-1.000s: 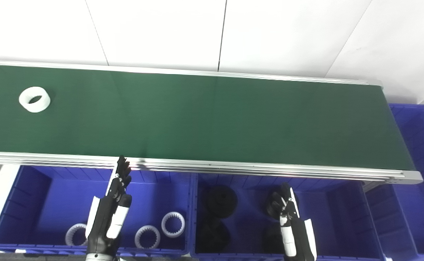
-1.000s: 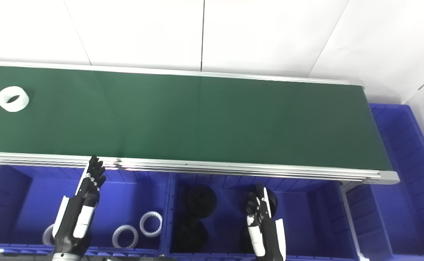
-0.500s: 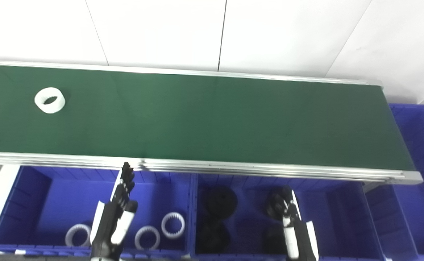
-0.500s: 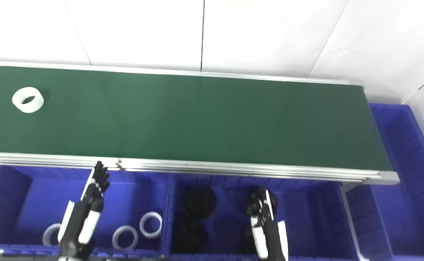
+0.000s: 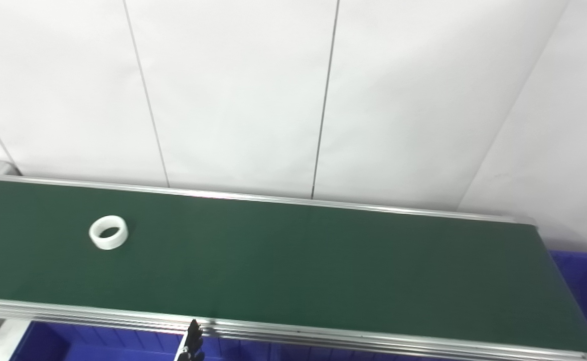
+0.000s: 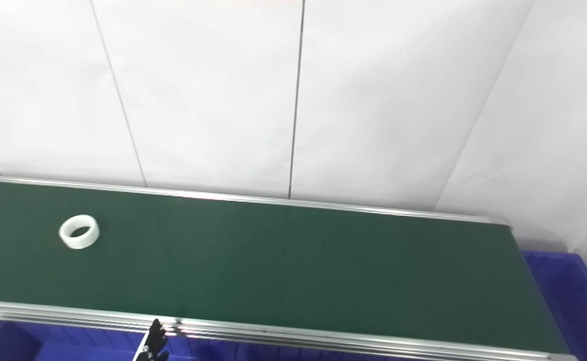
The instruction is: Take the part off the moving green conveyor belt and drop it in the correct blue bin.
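A white ring [image 5: 108, 232] lies flat on a long green conveyor belt [image 5: 323, 260], towards the belt's left end and about midway across its width. Its hole faces up, so it has no long axis to line up with; it looks the same from every side.

Only the dark fingertips of the left hand [image 5: 190, 344] show, poking up at the bottom edge just in front of the belt's near metal rail [image 5: 374, 341]. From that hand the ring lies away to the left and further back across the belt. Too little of the hand shows to tell whether its fingers are spread or curled, and nothing can be seen in it. The right hand is out of view. Judging by this, the left hand is the nearer one for the pick.

The ring looks like smooth, matte white plastic, short and thick-walled. The belt is a dull, dark green sheet, flat and unmarked, framed by bright ribbed aluminium rails. Slivers of blue bin [image 5: 98, 346] show below the near rail, and another blue bin [image 6: 574, 296] sits past the belt's right end. Behind is a plain white panelled wall [image 5: 233, 90].
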`<move>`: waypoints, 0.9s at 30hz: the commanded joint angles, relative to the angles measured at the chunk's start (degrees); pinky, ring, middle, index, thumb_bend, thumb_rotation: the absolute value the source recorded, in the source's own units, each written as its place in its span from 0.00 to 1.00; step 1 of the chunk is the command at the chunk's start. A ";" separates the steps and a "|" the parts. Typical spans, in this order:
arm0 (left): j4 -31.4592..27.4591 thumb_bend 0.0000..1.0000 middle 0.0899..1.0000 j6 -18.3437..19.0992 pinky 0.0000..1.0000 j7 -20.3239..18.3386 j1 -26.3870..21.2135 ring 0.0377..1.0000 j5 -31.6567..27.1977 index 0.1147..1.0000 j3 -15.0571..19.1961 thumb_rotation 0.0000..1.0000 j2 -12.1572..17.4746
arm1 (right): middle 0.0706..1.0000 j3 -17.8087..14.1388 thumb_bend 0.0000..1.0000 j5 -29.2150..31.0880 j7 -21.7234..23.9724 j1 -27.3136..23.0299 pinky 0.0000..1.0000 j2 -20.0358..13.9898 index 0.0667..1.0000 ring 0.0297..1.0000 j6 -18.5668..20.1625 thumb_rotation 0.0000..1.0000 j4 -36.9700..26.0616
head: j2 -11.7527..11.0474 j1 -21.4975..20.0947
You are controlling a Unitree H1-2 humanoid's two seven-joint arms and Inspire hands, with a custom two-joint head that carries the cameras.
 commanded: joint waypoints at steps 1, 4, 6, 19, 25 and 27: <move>-0.78 0.83 1.00 -2.45 0.97 1.00 -0.48 1.00 0.50 1.00 -0.45 0.82 -0.86 | 1.00 -0.64 0.81 0.94 1.12 -0.40 0.97 -0.21 1.00 0.99 -3.41 1.00 -0.28 | 0.12 1.10; -1.97 0.85 1.00 -2.53 0.95 1.69 -0.98 0.98 0.71 1.00 -1.28 0.80 -0.69 | 1.00 -1.10 0.80 1.48 1.98 -0.81 0.99 -0.29 1.00 1.00 -3.41 1.00 -0.13 | 0.87 2.73; -4.55 0.85 1.00 -2.56 0.95 2.52 -1.21 0.98 1.48 1.00 -1.80 0.80 -0.42 | 1.00 -1.41 0.80 1.81 2.58 -1.04 1.00 -0.28 1.00 1.00 -3.41 1.00 -0.08 | 1.47 3.42; -22.88 1.00 0.93 4.44 0.74 2.73 -12.77 0.87 13.03 0.93 4.43 0.31 7.06 | 1.00 -1.56 0.78 2.69 4.10 -1.95 1.00 0.59 1.00 1.00 -3.33 1.00 -2.24 | 7.87 4.14; -24.43 1.00 0.93 14.38 0.83 -2.70 -23.54 0.90 21.16 0.88 5.84 0.25 14.87 | 1.00 -1.63 0.77 3.78 5.10 -2.54 1.00 1.24 1.00 1.00 -3.36 1.00 -2.77 | 9.39 4.15; -23.46 1.00 0.91 16.49 0.84 -4.19 -27.28 0.90 24.60 0.86 5.30 0.23 17.01 | 1.00 -1.67 0.76 3.74 5.15 -2.64 1.00 1.40 1.00 1.00 -3.37 1.00 -2.83 | 9.54 4.11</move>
